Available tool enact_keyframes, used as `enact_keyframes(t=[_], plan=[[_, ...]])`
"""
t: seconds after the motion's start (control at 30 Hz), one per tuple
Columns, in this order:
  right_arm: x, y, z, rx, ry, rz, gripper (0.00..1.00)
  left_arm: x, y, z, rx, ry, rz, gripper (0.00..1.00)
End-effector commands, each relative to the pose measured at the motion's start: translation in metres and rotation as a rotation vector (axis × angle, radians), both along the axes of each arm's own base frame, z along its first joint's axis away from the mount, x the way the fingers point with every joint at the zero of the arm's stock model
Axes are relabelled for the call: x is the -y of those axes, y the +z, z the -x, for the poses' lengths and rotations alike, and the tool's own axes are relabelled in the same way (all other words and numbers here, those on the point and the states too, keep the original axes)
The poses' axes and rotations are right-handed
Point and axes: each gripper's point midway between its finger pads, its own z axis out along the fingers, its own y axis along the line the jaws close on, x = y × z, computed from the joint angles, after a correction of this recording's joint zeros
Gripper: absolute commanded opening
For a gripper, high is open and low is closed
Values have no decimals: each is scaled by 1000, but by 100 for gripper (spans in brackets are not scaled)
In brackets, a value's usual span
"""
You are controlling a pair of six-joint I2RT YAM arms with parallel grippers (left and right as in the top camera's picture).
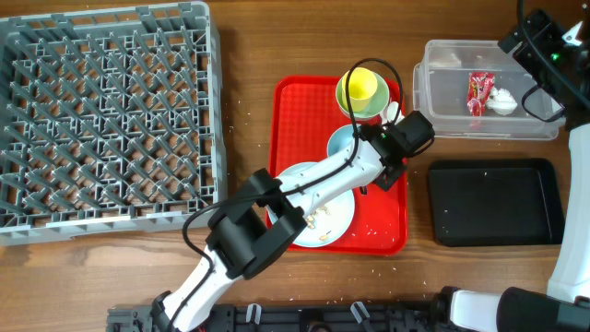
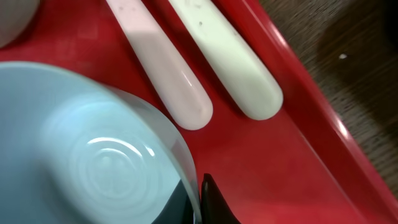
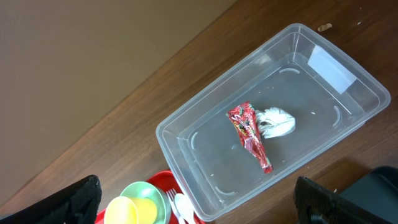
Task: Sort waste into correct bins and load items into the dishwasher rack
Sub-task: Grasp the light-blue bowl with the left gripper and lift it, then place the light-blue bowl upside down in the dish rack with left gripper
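Left gripper (image 2: 198, 200): closed on the rim of the light blue bowl (image 2: 87, 149). The wall is pinched between one dark finger (image 2: 216, 204) outside and the other inside.
Light blue bowl: located on the red tray (image 1: 392, 226), between the pale green bowl (image 1: 380, 112) and the white plate (image 1: 339, 221). Whether it is lifted clear of the tray cannot be told.
Right gripper (image 3: 196, 190): jaws spread wide, nothing held. It is positioned above the clear tub (image 3: 171, 146).
Clear tub: placed on the table (image 1: 249, 92), right of the red tray. The red wrapper (image 3: 250, 134) and the white tissue (image 3: 277, 121) are contained in it, touching each other near the middle.
Black tray (image 1: 493, 203): set just beside the clear tub, on the side nearer the robot.
Yellow cup (image 1: 361, 88): nested upright in the pale green bowl, at the far end of the red tray.
White plate: found at the near end of the red tray, partly covered by the left arm (image 1: 304, 189). Brownish food scraps (image 1: 318, 219) with pale crumbs are seen on it.
White cutlery (image 2: 186, 93): two handles laid side by side on the red tray, just beside the light blue bowl. Fork and spoon cannot be told apart in the wrist view.
Dishwasher rack (image 1: 106, 120): placed at the left of the table, well apart from the red tray.
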Motion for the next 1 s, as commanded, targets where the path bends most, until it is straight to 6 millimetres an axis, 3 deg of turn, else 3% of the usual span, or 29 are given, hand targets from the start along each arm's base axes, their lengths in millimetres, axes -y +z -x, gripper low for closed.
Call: enact_keyframes(t=[0.0, 0.03, 0.07, 0.1, 0.17, 0.23, 0.33, 0.37, 0.43, 0.57, 0.63, 0.73, 0.8, 0.9, 0.97], plan=[[4, 3, 2, 6, -20, 8, 100, 6, 85, -4, 62, 70, 170, 4], [4, 3, 2, 6, -20, 8, 100, -8, 122, -11, 88, 130, 230, 4], [4, 3, 2, 6, -20, 8, 100, -23, 147, -18, 103, 181, 267, 4], [4, 3, 2, 5, -19, 8, 100, -50, 178, -31, 118, 265, 320, 4], [4, 3, 2, 6, -20, 8, 100, -112, 229, -61, 91, 374, 471, 4], [4, 3, 2, 6, -19, 8, 100, -197, 255, -104, 37, 527, 642, 4], [4, 3, 2, 6, -20, 8, 100, -336, 255, -150, -73, 743, 922, 4], [4, 3, 2, 6, -19, 8, 100, -363, 253, -155, -93, 771, 990, 4], [4, 3, 2, 5, -19, 8, 100, -449, 249, -157, -145, 834, 1229, 4], [4, 3, 2, 5, -20, 8, 100, -555, 227, -150, -65, 794, 1477, 4], [4, 3, 2, 5, -20, 8, 100, -580, 211, -147, -70, 782, 1561, 4], [4, 3, 2, 6, -20, 8, 100, -594, 184, -153, -63, 742, 1606, 4], [4, 3, 2, 5, -20, 8, 100, -591, 175, -158, -65, 726, 1600, 4], [4, 3, 2, 5, -20, 8, 100, -570, 169, -169, -99, 710, 1571, 4], [4, 3, 2, 6, -20, 8, 100, -561, 152, -180, -106, 763, 1493, 4]])
